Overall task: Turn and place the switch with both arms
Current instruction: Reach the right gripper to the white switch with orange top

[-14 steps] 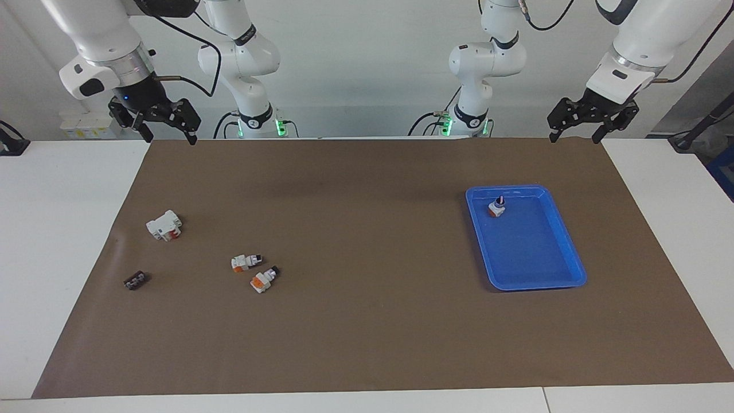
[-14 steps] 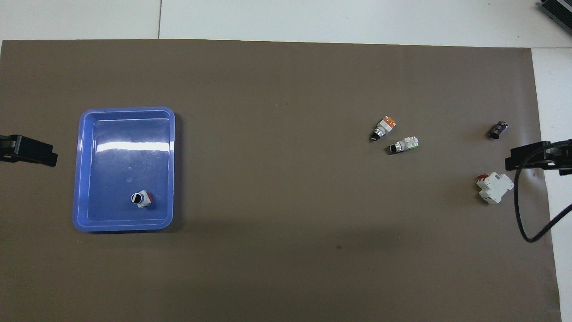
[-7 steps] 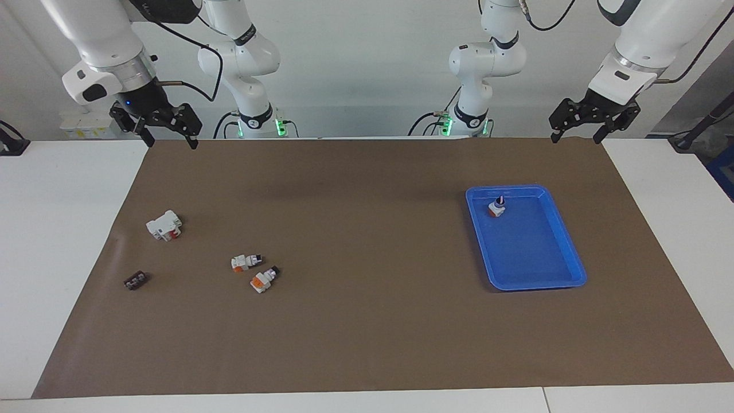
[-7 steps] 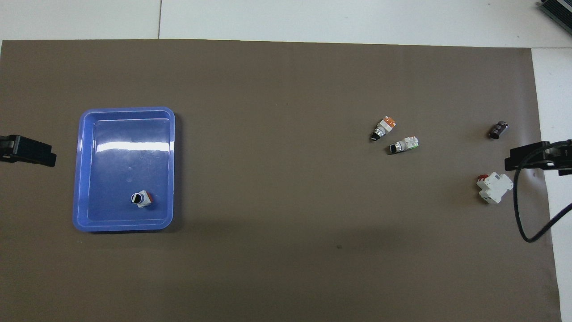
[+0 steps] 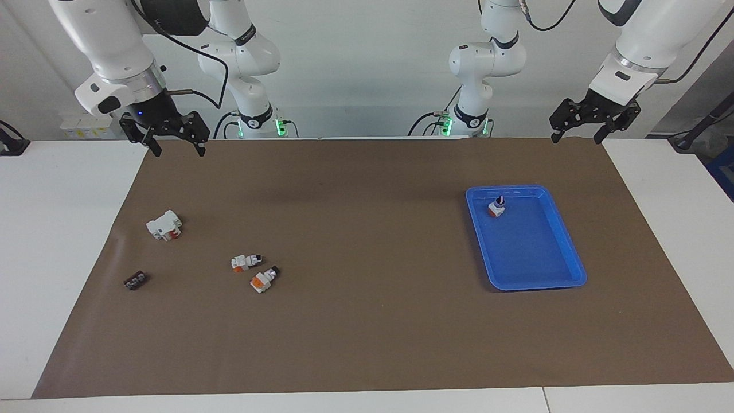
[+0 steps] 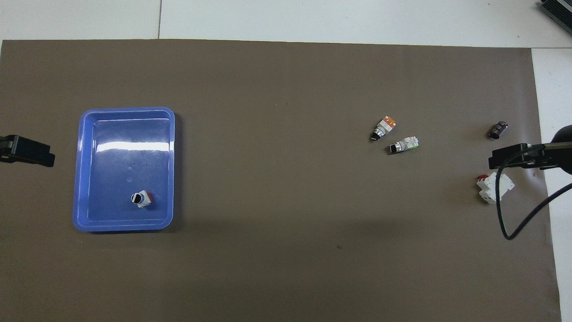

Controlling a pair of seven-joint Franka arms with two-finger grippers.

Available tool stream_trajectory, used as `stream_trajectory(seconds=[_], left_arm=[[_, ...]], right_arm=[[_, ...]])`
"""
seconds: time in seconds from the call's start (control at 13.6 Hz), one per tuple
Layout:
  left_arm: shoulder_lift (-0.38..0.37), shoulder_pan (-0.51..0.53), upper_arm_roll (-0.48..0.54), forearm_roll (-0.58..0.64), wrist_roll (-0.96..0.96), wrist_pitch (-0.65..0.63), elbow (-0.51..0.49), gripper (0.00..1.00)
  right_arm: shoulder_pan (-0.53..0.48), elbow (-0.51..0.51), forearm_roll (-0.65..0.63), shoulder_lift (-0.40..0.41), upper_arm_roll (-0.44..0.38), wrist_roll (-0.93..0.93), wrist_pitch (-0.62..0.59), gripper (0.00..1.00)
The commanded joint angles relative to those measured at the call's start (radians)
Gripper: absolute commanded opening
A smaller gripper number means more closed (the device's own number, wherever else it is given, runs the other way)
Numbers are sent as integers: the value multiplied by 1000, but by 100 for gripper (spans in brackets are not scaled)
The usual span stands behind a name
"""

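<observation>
Two switches lie on their sides on the desk's brown mat, close together: one with an orange end [image 5: 261, 280] and its neighbour [image 5: 245, 263] just beside it, slightly nearer the robots. A third switch [image 5: 496, 207] already stands upright in the blue tray [image 5: 536, 282]. Each looks small, light and rigid, hard plastic that could skid or roll on its round knob; the blocky white body, with its flat faces, seems the safest place to grip, leaving the black knob free for the other arm.

The right pincer [image 5: 175, 133] hangs in the air with its fingers spread wide, holding and touching nothing; both lying switches sit below it and further out over the mat, toward the middle. The left pincer [image 5: 575, 123] waits, likewise wide open and empty, above the mat's edge; the tray lies below it, further out on the desk.
</observation>
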Motion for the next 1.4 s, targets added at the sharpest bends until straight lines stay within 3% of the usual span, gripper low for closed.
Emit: stream_trajectory(seconds=[0.0,0.29,0.66,1.1,1.18,1.33], left_arm=[[-26,8,-1,-11,-7,2,-30,100],[-26,7,-3,-11,-8,4,-30,100],[-26,2,-3,-11,-2,13,-29,100],[-24,-21,-3,-13,-1,67,-13,100],[-18,-20,-3,-14,-1,67,-6,100],[-13,-15,-3,-16,1,68,-3,100]], right_arm=[[-3,-28,10,-24,2,-10,17,100],[-3,-28,10,-25,2,-7,16,100],[16,-45,11,-31,2,267,17,100],[13,-58,8,-42,2,248,31,100],[3,-75,10,-38,2,316,58,100],[12,-176,20,-27,2,567,262,100]])
